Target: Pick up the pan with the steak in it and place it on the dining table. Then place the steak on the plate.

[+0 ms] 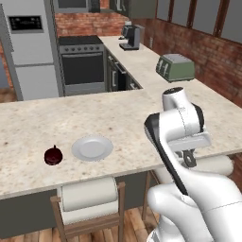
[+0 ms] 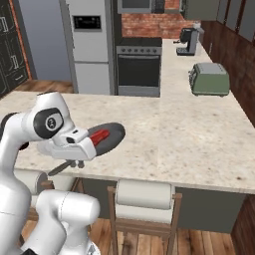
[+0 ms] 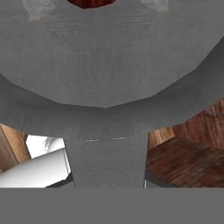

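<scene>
Claw (image 2: 74,163) is clamped on the handle of the pan (image 2: 105,138). In the hand view the handle runs straight out ahead of the claw and flares into the pan body; the fingertips themselves are hidden under it.

Pan sits just ahead of the claw, over the near edge of the counter (image 2: 199,144). Can't tell if it's resting on the stone or still a hair above it. Steak (image 2: 99,136) lies inside the pan, on the half nearest the claw.

Handling, my read:
- Pan is rigid and probably heavy for a grip at the handle's end, so it will want to droop or roll about the handle. Keep it level, move slowly.
- Steak is loose, flat and likely slick, so it slides if the pan tips. For the transfer, pinch it across the narrow width, edge to edge.

Surface and room:
- Counter top is flat speckled stone: hard, low grip, so the pan could skate when set down.
- Plate (image 1: 92,148) is well off to the claw's left, with a dark red ball (image 1: 53,155) just beyond it.
- Stools (image 2: 144,199) tucked below the counter edge, under the claw.
- Toaster (image 2: 210,78), coffee machine (image 2: 188,42), oven (image 2: 139,68) and fridge (image 2: 90,45) are far ahead, out of the way.
</scene>
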### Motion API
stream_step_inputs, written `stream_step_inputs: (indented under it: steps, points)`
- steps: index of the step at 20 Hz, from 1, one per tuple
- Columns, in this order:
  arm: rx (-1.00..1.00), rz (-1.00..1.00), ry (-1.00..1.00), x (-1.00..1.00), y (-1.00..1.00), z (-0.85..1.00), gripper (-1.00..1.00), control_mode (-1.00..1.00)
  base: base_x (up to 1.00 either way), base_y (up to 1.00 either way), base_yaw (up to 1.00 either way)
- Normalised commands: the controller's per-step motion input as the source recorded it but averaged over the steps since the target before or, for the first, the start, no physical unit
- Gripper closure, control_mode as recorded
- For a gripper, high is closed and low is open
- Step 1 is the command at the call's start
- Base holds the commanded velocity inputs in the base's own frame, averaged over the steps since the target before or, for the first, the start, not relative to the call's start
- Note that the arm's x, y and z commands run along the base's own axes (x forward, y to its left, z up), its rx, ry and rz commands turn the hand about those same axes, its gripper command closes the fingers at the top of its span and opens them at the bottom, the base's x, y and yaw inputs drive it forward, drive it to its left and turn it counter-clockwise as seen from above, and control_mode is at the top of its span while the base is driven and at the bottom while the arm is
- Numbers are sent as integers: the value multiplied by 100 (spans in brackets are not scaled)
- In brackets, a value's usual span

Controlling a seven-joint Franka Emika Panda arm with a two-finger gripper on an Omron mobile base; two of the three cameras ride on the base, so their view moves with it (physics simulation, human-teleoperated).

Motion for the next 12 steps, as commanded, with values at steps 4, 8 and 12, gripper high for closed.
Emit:
stream_step_inputs:
  steps: [4,8,12]
  points:
    - [0,0,0,78,2,0,100,-100,0,0,0]
    - [2,1,0,76,9,-5,100,-100,0,0,0]
    - [5,5,0,65,24,-11,100,-100,0,0,0]
